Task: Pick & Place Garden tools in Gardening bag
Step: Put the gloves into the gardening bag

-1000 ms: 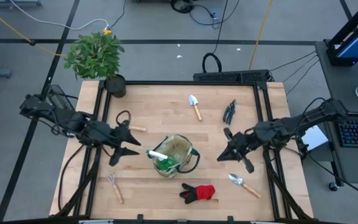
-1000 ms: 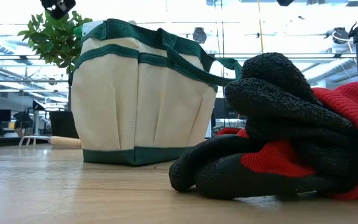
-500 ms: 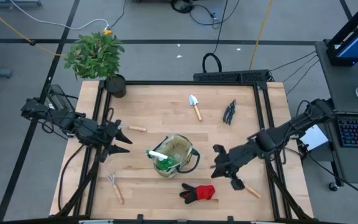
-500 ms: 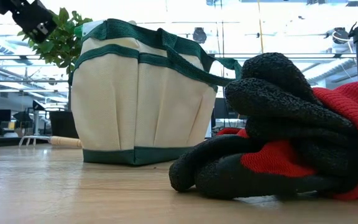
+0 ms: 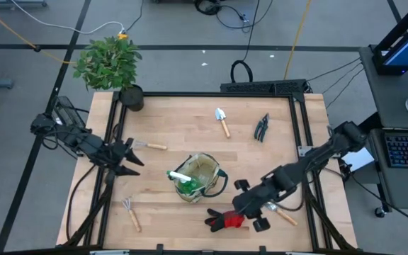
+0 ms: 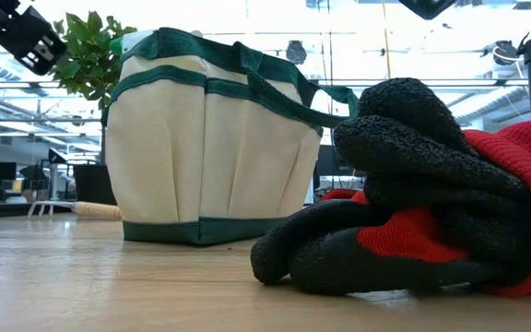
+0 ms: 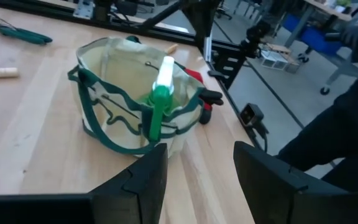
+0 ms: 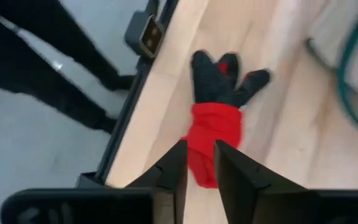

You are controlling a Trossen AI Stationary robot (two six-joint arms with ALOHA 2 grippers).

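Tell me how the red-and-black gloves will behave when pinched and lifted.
The gloves lie slumped in soft folds, so they will probably droop rather than stay stiff. Their knit-looking surface should grip well. The right gripper, jaws narrowly apart, hovers over the red cuff; a cuff pinch may dangle.

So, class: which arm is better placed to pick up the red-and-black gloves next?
The right. Its tool hovers just beside the gloves, fingers slightly apart, while the left tool waits across the bag.

- The left arm [image 5: 83, 144], at the frame's left, was matt black, built of slim jointed segments, with loose black cables looped at its base.
- The right arm [image 5: 310, 164], at lower right, matched it.
- Both wrist views showed blocky, angular black fingers [image 7: 140, 180].
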